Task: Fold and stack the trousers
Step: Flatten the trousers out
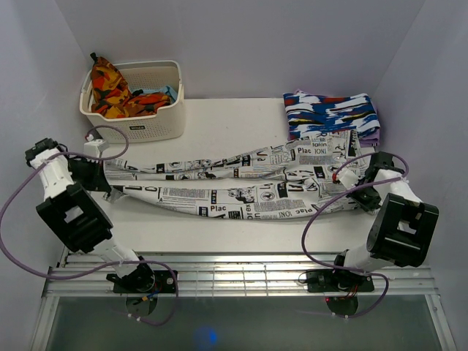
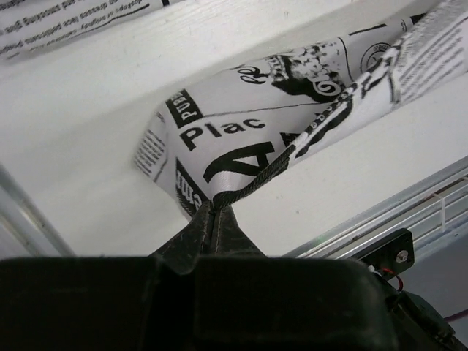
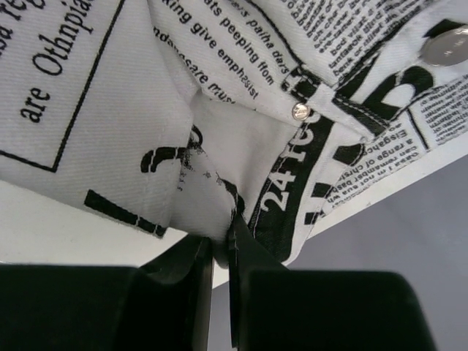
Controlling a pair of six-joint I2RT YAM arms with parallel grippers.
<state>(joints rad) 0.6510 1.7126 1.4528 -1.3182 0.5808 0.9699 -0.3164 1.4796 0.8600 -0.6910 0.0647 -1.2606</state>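
- The trousers (image 1: 241,186) lie stretched across the middle of the table (image 1: 234,121), running left to right, white cloth printed all over with black newspaper text.
- The two legs run side by side toward the left, a narrow strip of bare table showing between them along part of their length; the wider waist end sits at the right.
- At the right, the far edge of the waist end touches or slightly overlaps the near edge of a folded blue-white-red garment (image 1: 333,113).
- The left gripper (image 1: 108,184) is at the leg ends. In the left wrist view its fingers (image 2: 197,230) are pressed together on a dark-stitched edge of the trousers (image 2: 292,110), and the cloth hangs from the pinch in a loose fold above the table.
- The right gripper (image 1: 351,183) is at the waist end. In the right wrist view the right gripper (image 3: 223,245) is clamped on a thin fold of the trousers (image 3: 110,110), with only cloth between the fingertips.
- Near that pinch are a small metal rivet (image 3: 300,111) and, further up at the right, a larger round metal snap (image 3: 446,45).
- A white perforated basket (image 1: 157,124) stands at the far left corner of the table, well apart from the trousers, holding an orange-red-yellow patterned cloth (image 1: 110,91).
- Purple cables (image 1: 322,219) loop around both arms, and a metal rail (image 1: 241,278) runs along the near edge by the arm bases.
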